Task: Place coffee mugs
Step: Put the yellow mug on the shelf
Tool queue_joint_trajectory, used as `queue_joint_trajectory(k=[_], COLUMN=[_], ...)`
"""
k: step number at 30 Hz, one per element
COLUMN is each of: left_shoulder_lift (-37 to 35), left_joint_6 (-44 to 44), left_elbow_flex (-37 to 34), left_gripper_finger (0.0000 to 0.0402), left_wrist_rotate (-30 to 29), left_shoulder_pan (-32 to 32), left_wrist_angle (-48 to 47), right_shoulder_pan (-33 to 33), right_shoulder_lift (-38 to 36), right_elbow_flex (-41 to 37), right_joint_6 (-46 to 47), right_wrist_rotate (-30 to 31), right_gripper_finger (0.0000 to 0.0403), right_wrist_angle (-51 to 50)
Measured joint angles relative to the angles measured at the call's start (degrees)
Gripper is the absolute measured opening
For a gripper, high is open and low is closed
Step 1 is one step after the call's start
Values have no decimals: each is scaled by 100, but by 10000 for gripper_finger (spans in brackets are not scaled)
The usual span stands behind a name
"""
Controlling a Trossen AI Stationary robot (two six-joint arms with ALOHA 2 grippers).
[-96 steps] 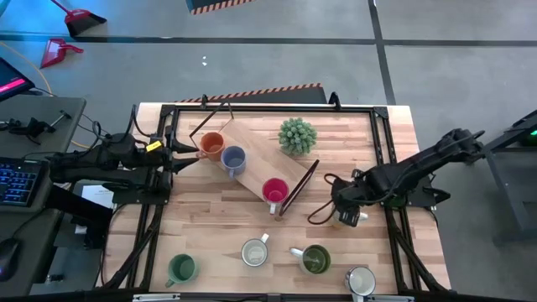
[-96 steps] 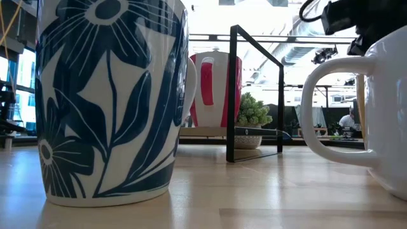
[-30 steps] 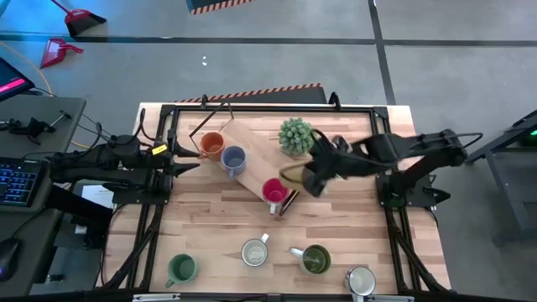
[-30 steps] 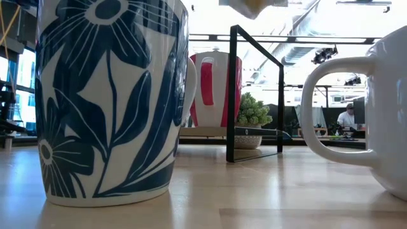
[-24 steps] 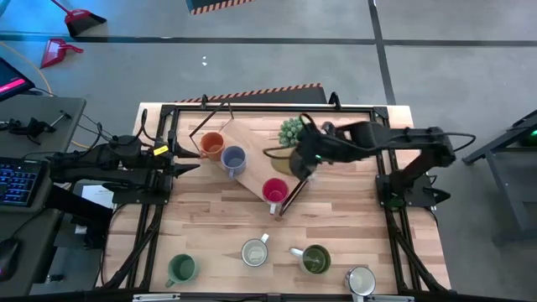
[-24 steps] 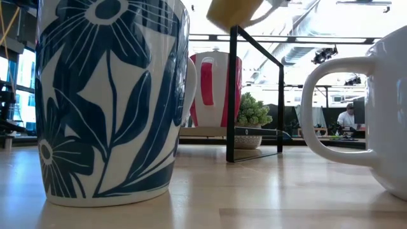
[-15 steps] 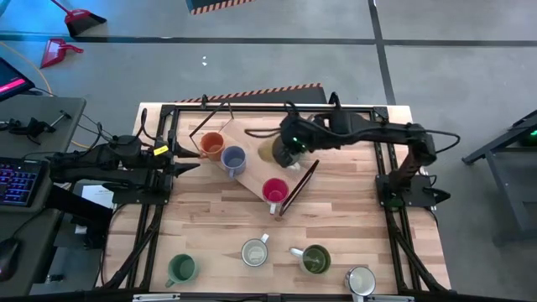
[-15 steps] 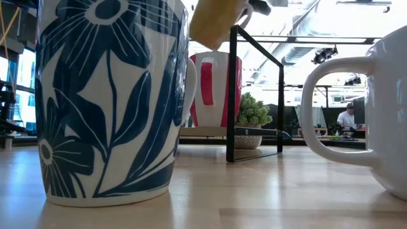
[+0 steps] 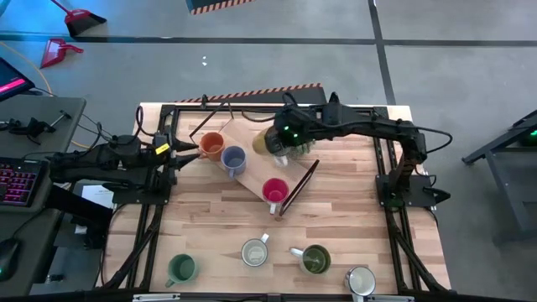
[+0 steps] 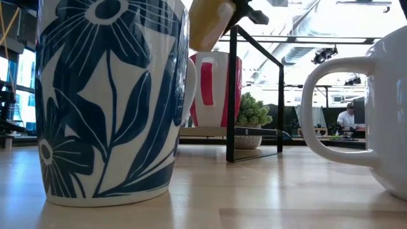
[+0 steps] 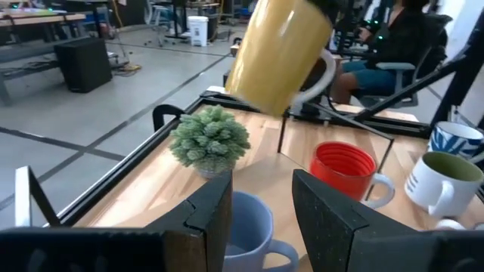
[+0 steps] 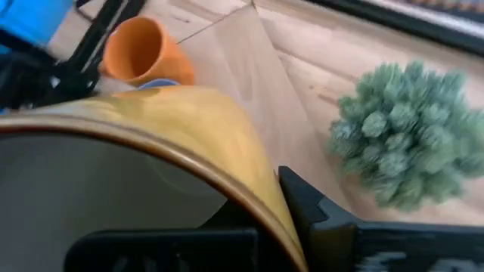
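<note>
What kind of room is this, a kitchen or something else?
Probably a robotics lab or workshop, not a kitchen: two robot arms stand at a wooden table on a concrete floor, with a computer keyboard alongside.

The right arm's fingers (image 9: 281,141) hold a tilted mug (image 9: 267,143) above the board (image 9: 256,168), the plant (image 9: 300,144) just beyond them. Two mugs (image 9: 222,152) sit toward the left fingers (image 9: 186,147); four mugs (image 9: 270,262) line the desk's (image 9: 352,210) near edge, well apart.
</note>
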Motion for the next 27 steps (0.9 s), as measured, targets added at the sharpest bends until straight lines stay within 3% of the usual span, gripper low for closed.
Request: queue_joint_trajectory(k=[9, 27], left_shoulder_lift=[1, 1], left_joint_6=[297, 299], left_elbow_flex=[0, 2], left_gripper_finger=[129, 129], left_wrist_rotate=[-107, -103], left_shoulder_pan=[2, 2], left_wrist_angle=[-4, -2], right_shoulder_pan=[88, 20], right_shoulder_lift=[795, 927], right_elbow_flex=[-4, 0], right_joint_6=[1348, 3704], right_wrist_rotate=[-352, -304], right_gripper_finger=[0, 0], right_wrist_angle=[-82, -940])
